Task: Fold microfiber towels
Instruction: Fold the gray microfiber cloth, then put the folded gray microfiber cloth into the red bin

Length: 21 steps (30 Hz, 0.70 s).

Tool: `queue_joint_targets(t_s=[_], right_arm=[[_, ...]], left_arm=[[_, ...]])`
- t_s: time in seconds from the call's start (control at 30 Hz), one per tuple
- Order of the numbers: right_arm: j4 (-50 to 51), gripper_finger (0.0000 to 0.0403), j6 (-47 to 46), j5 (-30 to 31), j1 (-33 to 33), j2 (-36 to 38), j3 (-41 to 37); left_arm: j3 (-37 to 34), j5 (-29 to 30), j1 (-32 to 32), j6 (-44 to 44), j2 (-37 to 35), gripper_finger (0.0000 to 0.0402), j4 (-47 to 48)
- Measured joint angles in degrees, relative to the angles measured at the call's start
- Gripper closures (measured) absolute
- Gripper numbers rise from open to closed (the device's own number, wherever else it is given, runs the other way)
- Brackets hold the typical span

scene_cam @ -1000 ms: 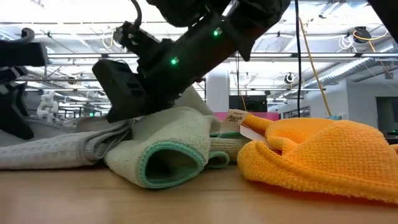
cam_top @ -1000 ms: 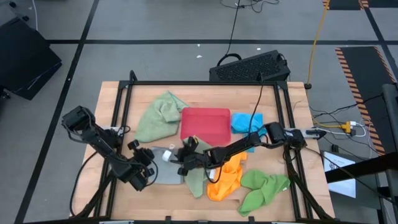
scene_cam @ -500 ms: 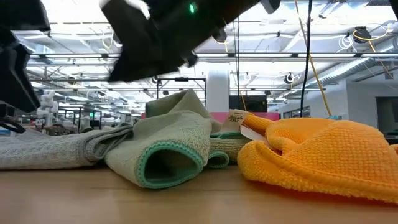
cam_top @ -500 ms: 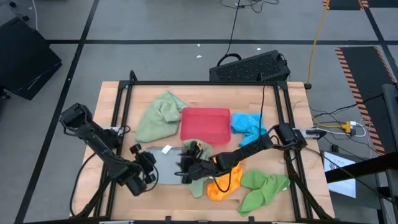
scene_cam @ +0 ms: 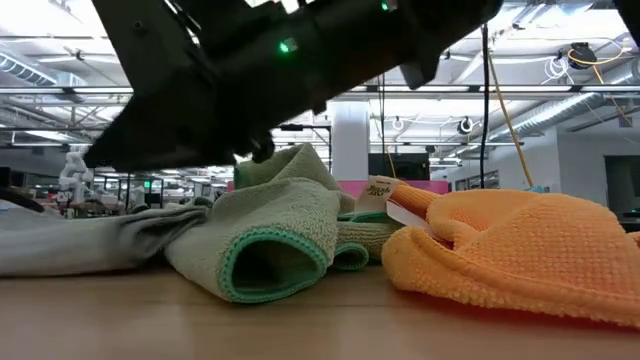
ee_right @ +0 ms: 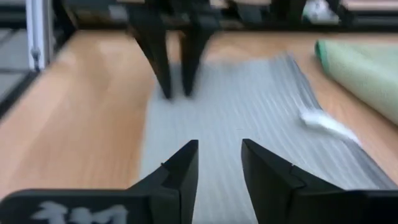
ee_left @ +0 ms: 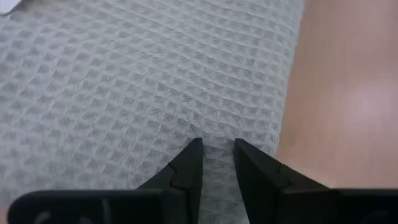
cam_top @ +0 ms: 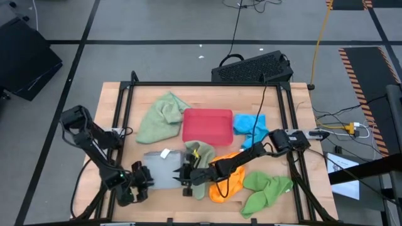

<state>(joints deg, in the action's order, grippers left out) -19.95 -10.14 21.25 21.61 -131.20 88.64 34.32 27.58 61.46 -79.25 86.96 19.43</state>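
Note:
A grey waffle-weave microfiber towel [cam_top: 162, 171] lies flat on the wood near the table's front. My left gripper [cam_top: 145, 178] stands open over the towel's left edge, pointing steeply down; the cloth [ee_left: 124, 93] shows between its fingers. My right gripper [cam_top: 186, 178] is open and low over the towel's right part [ee_right: 249, 106], facing the left gripper [ee_right: 176, 93]. A crumpled sage green towel [cam_top: 200, 164] lies against the grey one's right side. My left gripper comes from above, its fingertips [ee_left: 194, 149] right at the grey towel beside its edge [ee_left: 283, 124]; I cannot tell whether they touch. The cloth lies flat between them. My right gripper slants low over the towel; whether it touches cannot be told.
A red tray [cam_top: 207, 125] sits at the middle, a second sage towel [cam_top: 160, 117] to its left and a bright blue one [cam_top: 250, 124] to its right. An orange towel [cam_top: 229, 180] and a bright green one [cam_top: 265, 191] lie near the front right. A dark frame rims the table.
Both grippers have gone toward the table's near edge. The left one has tipped steeply downward onto the grey towel's left edge. The grey towel's left part, bunched in folds before, now lies flatter.

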Motion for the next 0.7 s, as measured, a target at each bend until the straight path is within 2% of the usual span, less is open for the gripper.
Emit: queue_joint_targets(t_s=[0.1,0.27,0.43,0.57,0.7], right_arm=[[2.08,0.0291,2.14,1.98,1.60,0.44,0.00],[0.95,0.0271,4.19,2.51,3.51,0.57,0.02],[1.83,0.0240,2.38,1.27,4.75,0.57,0.02],[4.03,0.0218,0.92,1.46,5.86,0.73,0.02],[8.46,0.0209,0.55,5.52,7.26,2.66,0.02]], left_arm=[[2.07,-0.15,1.08,4.28,-0.54,0.0309,2.31],[6.80,4.23,0.97,11.16,-1.46,0.0309,6.40],[8.60,11.30,0.87,22.99,-1.38,0.0302,0.24],[8.60,14.39,0.05,32.35,1.14,0.0264,-5.64],[8.60,14.58,-2.25,37.10,5.29,0.0207,-13.03]])
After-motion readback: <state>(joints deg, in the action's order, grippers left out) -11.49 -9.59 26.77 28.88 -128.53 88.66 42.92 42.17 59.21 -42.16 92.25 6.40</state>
